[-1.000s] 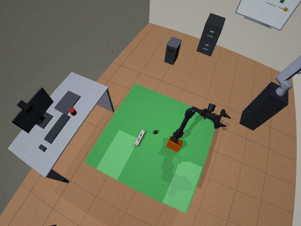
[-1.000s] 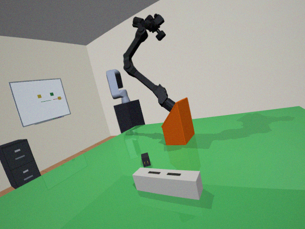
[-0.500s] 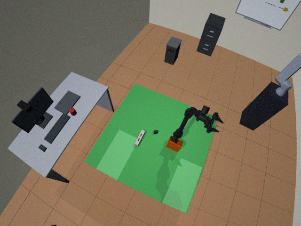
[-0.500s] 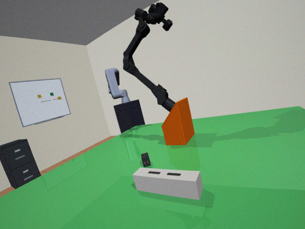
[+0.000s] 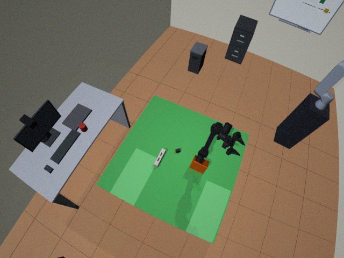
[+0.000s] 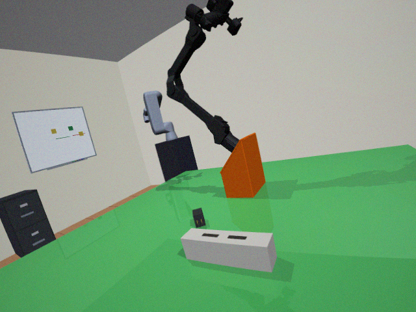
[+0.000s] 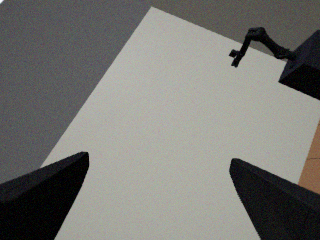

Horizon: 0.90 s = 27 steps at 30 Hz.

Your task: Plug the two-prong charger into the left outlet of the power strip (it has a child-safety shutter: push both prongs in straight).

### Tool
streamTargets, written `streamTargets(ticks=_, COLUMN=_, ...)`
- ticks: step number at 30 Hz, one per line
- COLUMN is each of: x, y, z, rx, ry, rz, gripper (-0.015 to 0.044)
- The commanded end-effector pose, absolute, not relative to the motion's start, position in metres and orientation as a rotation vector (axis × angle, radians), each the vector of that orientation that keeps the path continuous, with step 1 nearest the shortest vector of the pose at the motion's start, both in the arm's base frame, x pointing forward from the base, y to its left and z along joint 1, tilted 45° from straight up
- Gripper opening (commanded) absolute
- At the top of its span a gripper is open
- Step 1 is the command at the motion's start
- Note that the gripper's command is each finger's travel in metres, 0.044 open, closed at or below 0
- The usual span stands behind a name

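Observation:
The black charger lies on the green surface, apart from the power strip. Its two brass prongs face toward the strip's side in the exterior view. The white power strip has two dark outlet slots on its top. Nothing shows plugged into them. My gripper is wide open and empty. It is raised high, on the far side of the arm's base from the strip. The wrist view shows neither charger nor strip.
The orange wedge-shaped base block stands beyond the charger from the strip. A white desk with a monitor and red cup is at the left in the top view. A dark pedestal bears a grey arm.

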State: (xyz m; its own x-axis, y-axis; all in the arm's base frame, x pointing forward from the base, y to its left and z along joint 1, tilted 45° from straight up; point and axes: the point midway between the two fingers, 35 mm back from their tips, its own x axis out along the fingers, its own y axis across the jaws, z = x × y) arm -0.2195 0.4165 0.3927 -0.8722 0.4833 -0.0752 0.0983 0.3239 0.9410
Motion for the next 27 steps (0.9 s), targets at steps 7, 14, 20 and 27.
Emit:
streamTargets(ticks=7, x=-0.151, y=0.458, z=0.351, rx=0.629, ry=1.995, rz=1.465, gripper=0.044)
streamTargets(ticks=14, x=-0.104, y=0.474, z=0.327, rx=0.657, ry=1.85, rz=1.406, gripper=0.044)
streamTargets(ticks=20, x=-0.07, y=0.482, z=0.311, rx=0.662, ry=1.76, rz=1.367, gripper=0.044)
streamTargets(ticks=27, x=-0.021, y=0.489, z=0.283, rx=0.653, ry=1.62, rz=1.275, gripper=0.044)
